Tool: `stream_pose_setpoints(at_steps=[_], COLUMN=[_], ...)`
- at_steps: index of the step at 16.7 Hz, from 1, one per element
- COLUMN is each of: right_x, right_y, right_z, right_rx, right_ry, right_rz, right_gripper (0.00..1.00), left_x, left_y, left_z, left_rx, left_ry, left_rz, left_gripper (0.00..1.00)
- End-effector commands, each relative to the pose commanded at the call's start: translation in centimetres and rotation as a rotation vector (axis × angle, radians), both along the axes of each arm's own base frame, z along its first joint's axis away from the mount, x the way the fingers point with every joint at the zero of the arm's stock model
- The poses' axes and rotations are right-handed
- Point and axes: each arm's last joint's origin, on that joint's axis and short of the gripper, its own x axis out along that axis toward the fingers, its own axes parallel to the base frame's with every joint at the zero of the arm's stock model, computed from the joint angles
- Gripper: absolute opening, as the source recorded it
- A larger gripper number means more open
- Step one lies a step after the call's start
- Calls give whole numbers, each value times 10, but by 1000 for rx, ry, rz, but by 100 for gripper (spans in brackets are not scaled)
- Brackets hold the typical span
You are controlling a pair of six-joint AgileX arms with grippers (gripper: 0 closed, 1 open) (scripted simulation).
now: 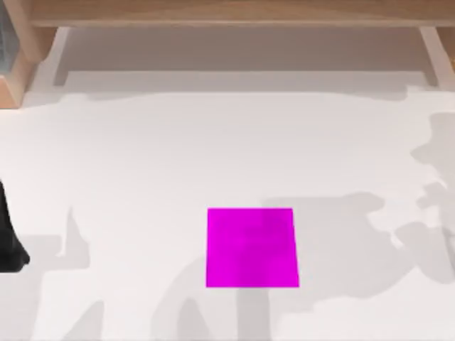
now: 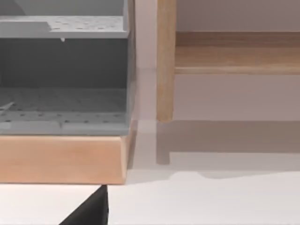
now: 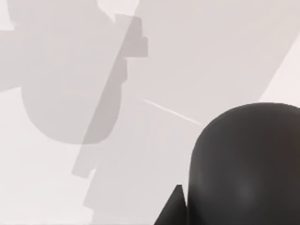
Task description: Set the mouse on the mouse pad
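We're seeing plain matte black on our left arm (image 1: 8,238), and a rounded, smooth dark grey-black mouse in our right gripper.

The white table (image 1: 178,156) is seen bearing one flat pad (image 1: 252,247) (magenta, square), right of centre.

The left arm (image 1: 10,238) sat low at the table's left edge, just a dark bit of it poking in. By the right wrist, a rounded dark shape (image 3: 243,164) loomed close.
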Motion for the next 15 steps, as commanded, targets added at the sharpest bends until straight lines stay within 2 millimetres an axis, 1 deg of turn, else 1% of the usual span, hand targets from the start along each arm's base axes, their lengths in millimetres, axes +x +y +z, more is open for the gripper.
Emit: stream_pose_setpoints(at_steps=[3,6,9,11,13,15], right_x=[14,31,43,47,46,41], right_y=[20,54,100,135,172,209], right_z=[-1,-3,-10,-15,-22,-27], right_rx=[-1,0,6,17,31,43], right_ry=[13,30,50,65,77,81], right_rz=[191,516,950,1271,1595,1903], right_gripper=[0,0,0,0,0,0], left_x=[0,0,0,0,0,0], left_y=[0,0,0,0,0,0], left_z=[0,0,0,0,0,0], left_rx=[0,0,0,0,0,0], left_ry=[0,0,0,0,0,0], left_rz=[0,0,0,0,0,0], left_gripper=[100,100,100,100,100,100])
